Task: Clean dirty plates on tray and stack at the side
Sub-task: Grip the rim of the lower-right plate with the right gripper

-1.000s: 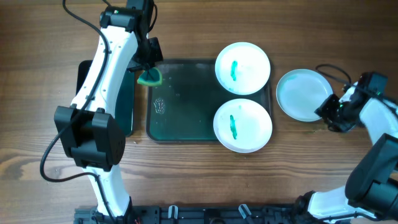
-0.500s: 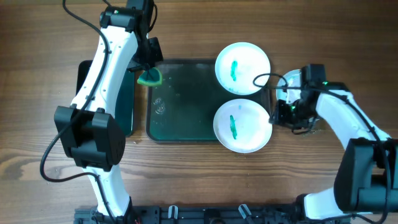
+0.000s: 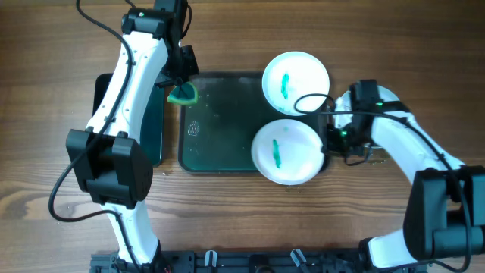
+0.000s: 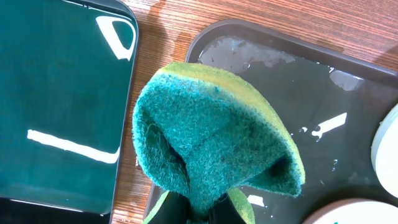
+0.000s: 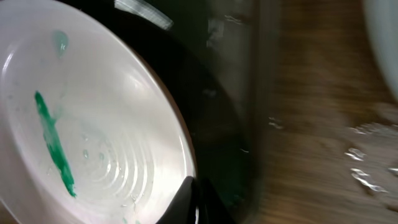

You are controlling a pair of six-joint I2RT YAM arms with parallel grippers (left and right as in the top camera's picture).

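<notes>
Left claw (image 3: pixel 182 89) pinching folded green-yellow sponge (image 4: pixel 211 143), hanging over far-left corner of big green tray (image 3: pixel 220 121). Small dark tray (image 4: pixel 56 106) just beside that claw, on its outer side. Right claw (image 3: pixel 333 141) at big tray's right edge, one dark fingertip (image 5: pixel 189 199) against rim of near plate (image 3: pixel 286 152), green smear at plate's centre. Right claw closed. Far plate (image 3: pixel 295 82), also smeared, just beyond right claw in tray's far-right corner
</notes>
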